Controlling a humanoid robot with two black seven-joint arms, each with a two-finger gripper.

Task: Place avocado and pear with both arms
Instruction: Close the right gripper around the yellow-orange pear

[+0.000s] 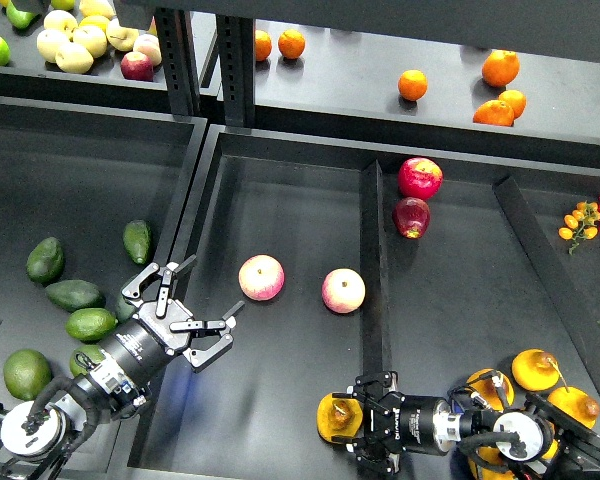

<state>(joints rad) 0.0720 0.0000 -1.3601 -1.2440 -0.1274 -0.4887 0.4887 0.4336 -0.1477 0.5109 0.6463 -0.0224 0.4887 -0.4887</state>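
Several dark green avocados lie in the left bin; the nearest dark teardrop-shaped avocado [138, 240] is just up-left of my left gripper [208, 292]. That gripper is open and empty, above the wall between the left and middle bins. My right gripper [348, 420] points left at the front of the middle bin, low over its floor, and is shut on the orange-yellow pear [330, 416]. More orange-yellow pears [536, 368] lie behind the right arm at the front right.
Two pink-yellow apples [261, 277] [343, 290] lie in the middle bin. Red apples [420, 178] sit beyond the divider [372, 250]. Oranges [500, 68] and pale yellow fruits [75, 40] are on the back shelf. Lighter green fruits [25, 372] lie near my left arm.
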